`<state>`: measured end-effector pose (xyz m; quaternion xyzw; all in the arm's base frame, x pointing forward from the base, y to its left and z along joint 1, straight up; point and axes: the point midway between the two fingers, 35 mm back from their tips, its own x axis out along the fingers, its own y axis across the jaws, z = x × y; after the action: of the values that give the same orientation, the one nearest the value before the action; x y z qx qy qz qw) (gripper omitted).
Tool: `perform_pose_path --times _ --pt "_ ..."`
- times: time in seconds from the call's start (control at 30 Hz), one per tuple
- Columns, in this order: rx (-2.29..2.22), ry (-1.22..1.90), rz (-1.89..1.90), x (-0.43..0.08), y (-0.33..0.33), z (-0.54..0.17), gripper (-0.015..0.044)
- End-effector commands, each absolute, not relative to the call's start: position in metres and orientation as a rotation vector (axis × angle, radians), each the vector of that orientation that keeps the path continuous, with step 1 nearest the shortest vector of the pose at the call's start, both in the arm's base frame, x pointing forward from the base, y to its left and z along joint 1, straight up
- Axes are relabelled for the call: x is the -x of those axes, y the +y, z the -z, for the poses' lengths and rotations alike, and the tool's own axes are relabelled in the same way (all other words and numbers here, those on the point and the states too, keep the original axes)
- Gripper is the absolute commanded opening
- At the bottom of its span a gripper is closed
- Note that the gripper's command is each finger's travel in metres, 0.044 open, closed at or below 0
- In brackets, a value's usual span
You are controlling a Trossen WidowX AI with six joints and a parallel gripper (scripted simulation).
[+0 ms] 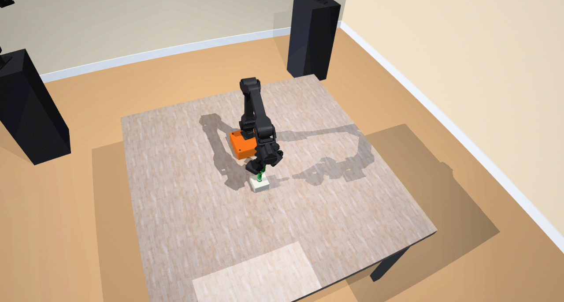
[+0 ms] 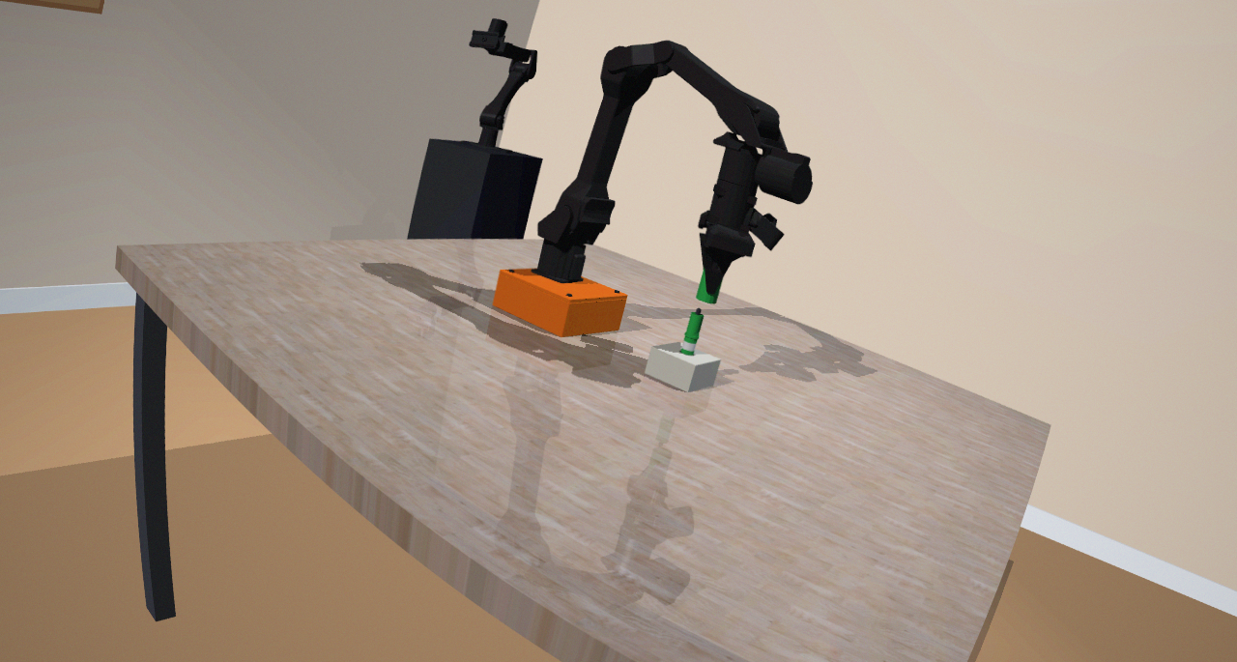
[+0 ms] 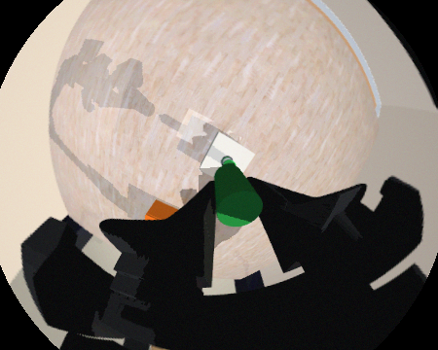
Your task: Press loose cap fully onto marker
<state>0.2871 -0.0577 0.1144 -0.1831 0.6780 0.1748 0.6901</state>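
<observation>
The green marker stands upright in the pale holder block, its dark tip up. My gripper is shut on the green cap and points down above the block. In the exterior view, the cap's lower end is a little above and slightly to the right of the marker's tip, with a gap between them. In the wrist view the cap hides most of the marker; only a small part shows past its far end. In the top view the arm partly covers the cap.
The orange base of my arm stands on the wooden table behind the block. Dark pedestals carrying other arms stand beyond the table.
</observation>
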Motion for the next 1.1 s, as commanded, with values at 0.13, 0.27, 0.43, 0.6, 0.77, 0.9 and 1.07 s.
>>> perform_pose_path --times 0.13,0.27,0.43,0.6,0.77,0.9,1.07 --pt "0.417 1.509 -0.386 -0.284 -0.069 -0.121 0.0000" --pt "0.417 1.509 -0.386 -0.285 -0.069 -0.116 0.0000" --pt "0.417 1.509 -0.386 -0.285 -0.069 -0.113 0.0000" --pt "0.417 1.509 -0.386 -0.286 -0.069 -0.105 0.0000" --pt "0.417 1.509 -0.386 -0.286 -0.069 -0.097 0.0000" --pt "0.417 1.509 -0.386 -0.287 -0.070 -0.091 0.0000" --pt "0.417 1.509 -0.386 -0.287 -0.070 -0.083 0.0000"
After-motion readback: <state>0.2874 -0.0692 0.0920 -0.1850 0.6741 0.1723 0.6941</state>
